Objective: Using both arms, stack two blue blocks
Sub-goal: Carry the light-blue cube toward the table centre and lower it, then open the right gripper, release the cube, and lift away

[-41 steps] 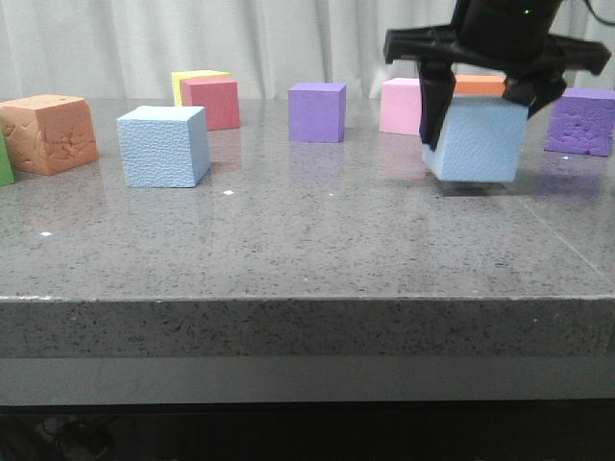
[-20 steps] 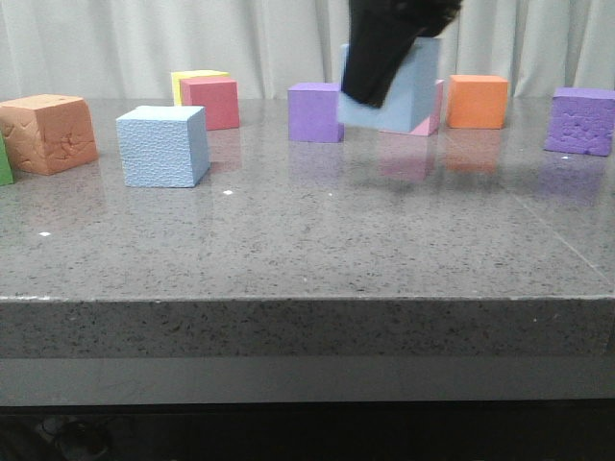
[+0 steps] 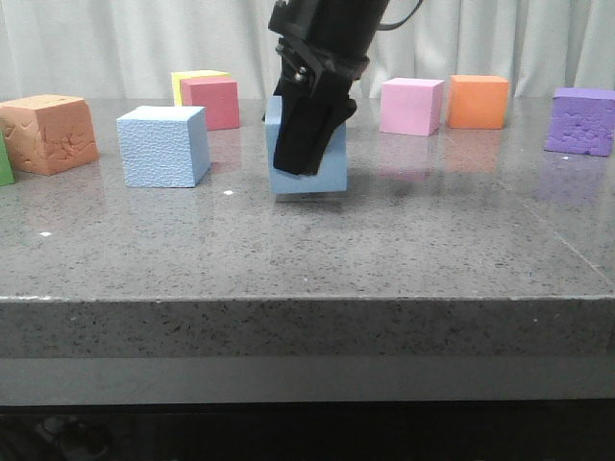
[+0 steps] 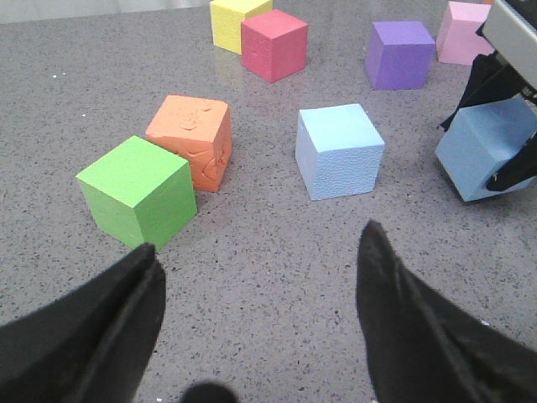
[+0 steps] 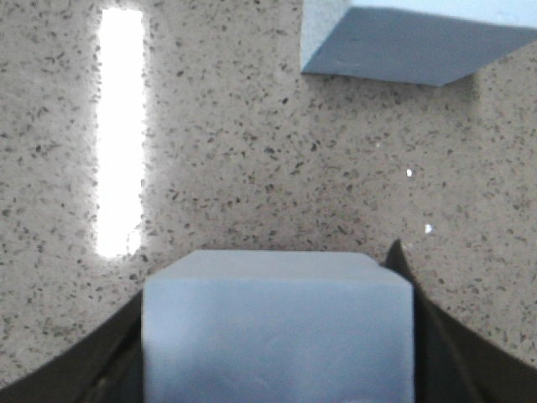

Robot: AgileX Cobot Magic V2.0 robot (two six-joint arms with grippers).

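Note:
One blue block [image 3: 163,146] rests flat on the grey table, left of centre, and also shows in the left wrist view as the nearer blue block [image 4: 340,151]. My right gripper [image 3: 306,165] is shut on the second blue block [image 3: 329,165], held tilted and very low over the table, a short gap to the right of the first. In the right wrist view the held block [image 5: 277,327] fills the space between the fingers, with the resting block [image 5: 419,38] beyond it. My left gripper [image 4: 259,237] hangs open and empty over bare table, in front of the resting block.
A dented orange-brown cube [image 3: 48,133] and a green cube [image 4: 138,191] sit at the far left. Red [image 3: 211,103] and yellow [image 3: 197,77] cubes stand behind the resting block. Pink [image 3: 411,106], orange [image 3: 478,101] and purple [image 3: 581,121] cubes line the back right.
My right gripper has carried the blue block from the right side leftward across the table and lowered it close beside the resting blue block.

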